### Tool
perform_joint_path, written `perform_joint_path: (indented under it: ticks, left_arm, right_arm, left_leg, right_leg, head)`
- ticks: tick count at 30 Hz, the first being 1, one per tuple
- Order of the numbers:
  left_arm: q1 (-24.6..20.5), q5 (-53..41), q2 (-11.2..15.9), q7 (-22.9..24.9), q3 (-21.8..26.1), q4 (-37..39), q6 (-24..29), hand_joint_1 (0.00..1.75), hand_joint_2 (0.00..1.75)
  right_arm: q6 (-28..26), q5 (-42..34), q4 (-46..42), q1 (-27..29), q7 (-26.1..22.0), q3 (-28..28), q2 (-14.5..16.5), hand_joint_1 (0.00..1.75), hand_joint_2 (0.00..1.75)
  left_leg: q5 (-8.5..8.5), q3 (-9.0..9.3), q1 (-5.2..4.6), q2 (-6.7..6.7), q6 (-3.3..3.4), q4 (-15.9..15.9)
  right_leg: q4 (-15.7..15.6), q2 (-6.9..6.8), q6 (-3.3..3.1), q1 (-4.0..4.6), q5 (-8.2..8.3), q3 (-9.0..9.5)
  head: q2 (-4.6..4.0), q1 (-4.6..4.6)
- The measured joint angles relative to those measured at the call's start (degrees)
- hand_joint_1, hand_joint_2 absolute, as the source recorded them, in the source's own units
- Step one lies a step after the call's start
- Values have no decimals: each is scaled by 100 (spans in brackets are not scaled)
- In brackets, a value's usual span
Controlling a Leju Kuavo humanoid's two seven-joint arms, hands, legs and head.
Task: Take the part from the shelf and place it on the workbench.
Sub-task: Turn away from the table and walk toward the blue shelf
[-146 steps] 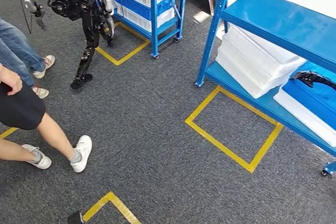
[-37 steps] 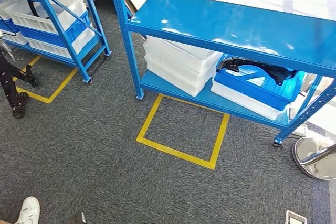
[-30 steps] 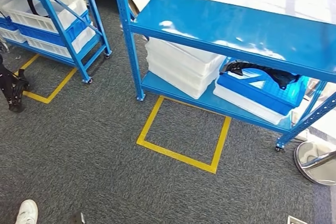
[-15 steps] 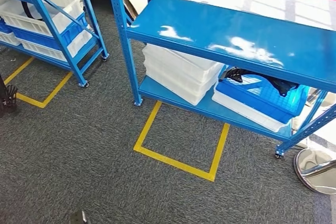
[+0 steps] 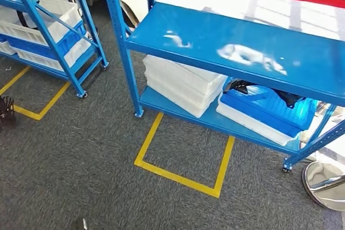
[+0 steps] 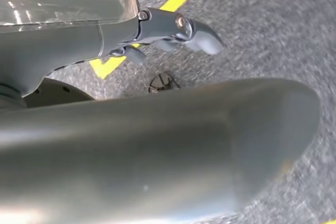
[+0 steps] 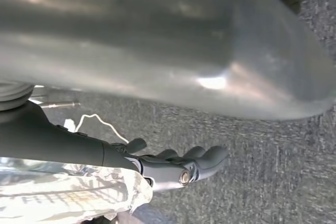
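Head view shows the black part (image 5: 284, 96) in a blue bin (image 5: 266, 109) on the shelf (image 5: 228, 49), well apart from both hands; left hand (image 6: 174, 30) and right hand (image 7: 182, 166) hang released, holding nothing.

smooth grey-silver arm shells; dark grey fingers (image 6: 198, 35) with a round pivot screw; crinkled silver wrap.

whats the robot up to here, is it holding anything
Neither hand holds anything. The left hand and right hand hang over the grey carpet with fingers out straight. The head view faces a blue shelf with a yellow taped square on the floor before it. On the lower level sit stacked white trays and a blue crate with a black part lying in it. No workbench is visible.
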Motion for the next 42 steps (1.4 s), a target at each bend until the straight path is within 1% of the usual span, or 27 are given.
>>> perform_joint_path:
  ticks: [2, 3, 4, 6, 7, 8, 9, 10, 11, 12, 13, 15, 17, 18, 19, 21, 22, 23, 24, 25, 26, 27, 28, 30, 32, 37, 42]
  left_arm:
    - [-8, 29, 2, -3, 0, 0, 1, 0, 0]
    - [-14, 31, 2, -5, 0, 0, -1, 0, 0]
    - [-21, 28, 1, -7, 0, 0, -3, 0, 0]
    - [-23, 25, -3, -7, 0, 0, -5, 0, 0]
    - [-18, 25, -4, -7, 0, 0, -4, 0, 0]
    - [-11, 26, -4, -7, 0, 0, -3, 0, 0]
    - [-5, 28, -5, -7, 0, 0, -2, 0, 0]
    - [-1, 29, -7, -7, 0, 0, -3, 0, 0]
    - [-3, 30, -10, -7, 1, 0, -5, 0, 0]
    - [-10, 26, -12, -8, 1, 0, -7, 0, 0]
    - [-16, 24, -15, -9, 1, 0, -9, 0, 0]
    - [-24, 21, -23, -10, 0, 0, -9, 0, 0]
    - [-27, 26, -26, -13, 1, -1, -7, 0, 0]
    - [-30, 27, -24, -15, 1, -1, -5, 0, 0]
    - [-29, 27, -22, -17, 1, -2, -2, 0, 0]
    - [-21, 26, -21, -15, 1, -1, 8, 0, 0]
    - [-14, 27, -21, -5, 2, -1, 23, 0, 0]
    - [-10, 28, -20, 16, 2, -1, 51, 0, 0]
    - [-9, 28, -19, 46, 3, -1, 86, 0, 0]
    - [-9, 29, -18, 74, 3, -1, 118, 0, 0]
    - [-11, 28, -17, 96, 5, -1, 132, 0, 0]
    - [-16, 26, -19, 109, 8, 0, 134, 0, 0]
    - [-21, 23, -21, 125, 9, 0, 131, 0, 0]
    - [-22, 19, -25, 179, 12, 0, 173, 0, 0]
    - [-13, 24, -27, 236, 13, 0, 255, 0, 0]
    - [-34, 22, -28, 326, 11, 0, 433, 0, 0]
    - [-41, 24, -28, 343, 11, 0, 483, 0, 0]
  right_arm:
    - [0, 6, -1, -9, -5, 0, -1, 0, 0]
    - [0, 8, -1, -14, -8, 0, -1, 0, 0]
    - [0, 9, 0, -13, -10, 0, -1, 0, 0]
    - [0, 11, 1, -5, -11, 0, 1, 0, 0]
    - [0, 11, 1, 1, -13, 0, 1, 0, 0]
    - [0, 12, 1, 7, -15, 0, 0, 0, 0]
    - [0, 13, 1, 11, -21, 0, -2, 0, 0]
    - [0, 14, 1, 16, -27, 0, -3, 0, 0]
    - [1, 15, 1, 23, -33, 0, -8, 0, 0]
    - [1, 17, 1, 25, -40, 0, -11, 0, 0]
    - [2, 21, 1, 22, -46, 1, -13, 0, 0]
    - [2, 28, 0, 9, -61, 1, -14, 0, 0]
    - [0, 33, 0, 17, -75, 0, -14, 0, 0]
    - [-1, 34, 0, 22, -81, 0, -13, 0, 0]
    - [-2, 36, 1, 25, -83, 0, -12, 0, 0]
    - [-2, 37, 1, 18, -85, 0, -8, 0, 0]
    - [-2, 37, 1, 17, -85, 0, -6, 0, 0]
    - [-2, 38, 1, 18, -85, 0, -4, 0, 0]
    - [-2, 41, 1, 19, -85, 0, -4, 0, 0]
    - [-2, 45, 1, 20, -85, 0, -4, 0, 0]
    - [-2, 49, 1, 22, -85, 0, -3, 0, 0]
    - [-1, 54, 1, 20, -84, 0, -2, 0, 0]
    - [-1, 58, 1, 16, -80, 0, -1, 0, 0]
    - [-2, 68, 1, 3, -71, 0, 1, 0, 0]
    - [-2, 75, 1, 0, -66, 0, 1, 0, 0]
    - [-2, 90, 1, 2, -34, 0, 1, 0, 0]
    - [-2, 99, 1, 2, -32, 0, 1, 0, 0]
  left_leg:
    - [-18, 51, 18, -1, 57, -52]
    - [-34, 86, 34, 1, 87, -77]
    - [-60, 121, 39, 3, 111, -89]
    - [-130, 189, 42, 3, 138, -92]
    - [-170, 236, 42, 0, 140, -92]
    - [-215, 298, 42, -7, 135, -92]
    - [-267, 374, 41, -14, 123, -93]
    - [-321, 449, 43, -19, 107, -97]
    - [-368, 510, 41, -24, 88, -105]
    - [-400, 545, 42, -26, 63, -113]
    - [-420, 554, 42, -27, 38, -126]
    - [-432, 557, 38, -25, -19, -166]
    - [-494, 569, 31, -20, -70, -145]
    - [-573, 512, 28, -19, -93, -3]
    - [-692, 383, 33, -19, -111, 260]
    - [-929, -50, 41, -20, -146, 1001]
    - [-952, -238, 46, -20, -159, 1264]
    - [-860, -346, 49, -20, -167, 1341]
    - [-643, -343, 54, -20, -167, 1179]
    - [-360, -250, 60, -19, -161, 838]
    - [-146, -130, 59, -18, -151, 511]
    - [-12, -15, 52, -17, -137, 225]
    - [22, 54, 44, -21, -118, 62]
    - [-29, 95, 30, -32, -91, -34]
    - [-41, 96, 28, -41, -76, -50]
    - [-76, 100, 19, -43, -25, -51]
    - [-81, 101, 12, -42, -16, -48]
  right_leg:
    - [104, -21, 61, -10, -94, -22]
    - [324, -29, 94, -17, -204, -130]
    - [676, -37, 122, -24, -349, -320]
    - [1492, -39, 164, -36, -588, -829]
    - [1729, -39, 173, -39, -575, -1021]
    - [1730, -39, 173, -39, -422, -1109]
    - [1495, -39, 162, -37, -153, -1090]
    - [1111, -39, 138, -30, 156, -996]
    - [768, -38, 106, -14, 396, -894]
    - [503, -37, 68, 6, 541, -813]
    - [364, -37, 29, 26, 570, -771]
    - [259, -36, -42, 47, 490, -735]
    - [129, -44, -95, 8, 448, -640]
    - [73, -50, -118, -13, 444, -582]
    - [35, -55, -142, -29, 434, -523]
    - [19, -53, -177, -28, 386, -442]
    - [19, -47, -181, -27, 355, -401]
    - [20, -39, -179, -26, 318, -352]
    - [20, -31, -168, -27, 274, -291]
    - [21, -26, -150, -27, 225, -224]
    - [20, -25, -123, -25, 176, -164]
    - [30, -24, -87, -18, 131, -123]
    - [40, -26, -56, -12, 99, -106]
    - [48, -29, -42, -2, 74, -109]
    - [15, -32, -63, -2, 76, -96]
    - [-58, -31, -59, -2, 78, -57]
    - [-75, -31, -8, -6, 86, -54]
  head:
    - [0, 9]
    - [0, 13]
    - [0, 19]
    - [0, 21]
    - [0, 22]
    - [0, 22]
    - [0, 23]
    - [0, 23]
    - [0, 21]
    - [0, 20]
    - [0, 19]
    - [0, 19]
    - [0, 15]
    - [0, 9]
    - [0, 3]
    - [0, -6]
    - [0, -7]
    - [0, -7]
    - [0, -8]
    - [0, -7]
    - [0, -3]
    - [0, 0]
    - [0, 3]
    - [0, 8]
    - [0, 10]
    - [0, 10]
    - [0, 10]
